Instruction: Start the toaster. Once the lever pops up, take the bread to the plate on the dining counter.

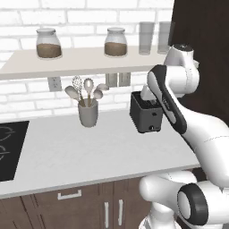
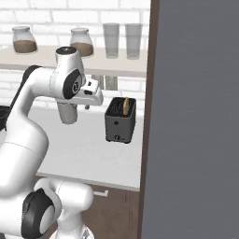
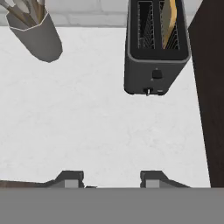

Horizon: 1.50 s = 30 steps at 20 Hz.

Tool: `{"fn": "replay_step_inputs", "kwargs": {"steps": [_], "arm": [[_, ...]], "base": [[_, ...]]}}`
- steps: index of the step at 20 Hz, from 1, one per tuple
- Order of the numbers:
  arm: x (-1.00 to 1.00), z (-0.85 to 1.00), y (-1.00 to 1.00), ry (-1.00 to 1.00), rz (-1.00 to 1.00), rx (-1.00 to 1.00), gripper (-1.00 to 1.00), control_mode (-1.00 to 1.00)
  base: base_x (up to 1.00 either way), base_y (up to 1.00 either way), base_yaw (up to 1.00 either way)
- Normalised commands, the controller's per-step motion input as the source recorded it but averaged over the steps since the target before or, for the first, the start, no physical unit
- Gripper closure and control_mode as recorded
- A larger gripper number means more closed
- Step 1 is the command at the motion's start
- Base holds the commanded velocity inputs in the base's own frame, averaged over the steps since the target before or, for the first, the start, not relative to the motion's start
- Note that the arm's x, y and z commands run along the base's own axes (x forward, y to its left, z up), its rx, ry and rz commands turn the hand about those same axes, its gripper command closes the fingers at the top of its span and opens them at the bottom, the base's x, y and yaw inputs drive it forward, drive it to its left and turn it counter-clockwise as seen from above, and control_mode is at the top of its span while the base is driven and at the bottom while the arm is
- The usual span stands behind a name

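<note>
The black toaster [image 3: 155, 57] stands on the white worktop near the wall, also seen from the bases [image 1: 145, 118] [image 2: 120, 122]. A tan slice of bread [image 3: 169, 19] stands upright in its right slot [image 2: 125, 105]. A small light lever [image 3: 148, 91] sits low on the toaster's front, below a dark knob. My gripper [image 3: 111, 179] hovers above the worktop in front of the toaster, a short way back from it. Its fingertips [image 3: 70, 178] stand apart with nothing between them. The plate and the dining counter are out of view.
A grey utensil cup [image 1: 88, 112] [image 3: 37, 30] stands left of the toaster. A tall dark cabinet side [image 2: 196, 116] [image 3: 212, 87] rises close on the toaster's right. Above hangs a shelf [image 1: 89, 60] with jars and glasses. A black cooktop [image 1: 9, 150] lies far left.
</note>
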Motion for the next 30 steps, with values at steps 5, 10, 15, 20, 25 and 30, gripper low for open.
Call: {"fn": "replay_step_inputs", "kwargs": {"steps": [5,10,15,20,25,30], "arm": [[0.0,-0.08,-0.27,0.0,0.0,0.04,-1.0,-1.0],[-0.02,-0.5,-0.86,0.01,-0.12,0.02,-1.0,-1.0],[0.12,-0.66,-0.66,0.04,-0.24,0.23,-1.0,-1.0],[0.44,-0.7,-0.04,0.03,-0.26,0.19,-1.0,-1.0],[0.61,-0.07,0.48,0.05,-0.27,0.05,-1.0,-1.0],[0.33,-0.04,0.0,0.04,-0.22,0.03,-1.0,-1.0]], "base": [[0.0,0.0,0.0],[0.0,0.0,0.0],[0.0,0.0,0.0],[0.0,0.0,0.0],[0.0,0.0,0.0],[0.0,0.0,0.0]]}}
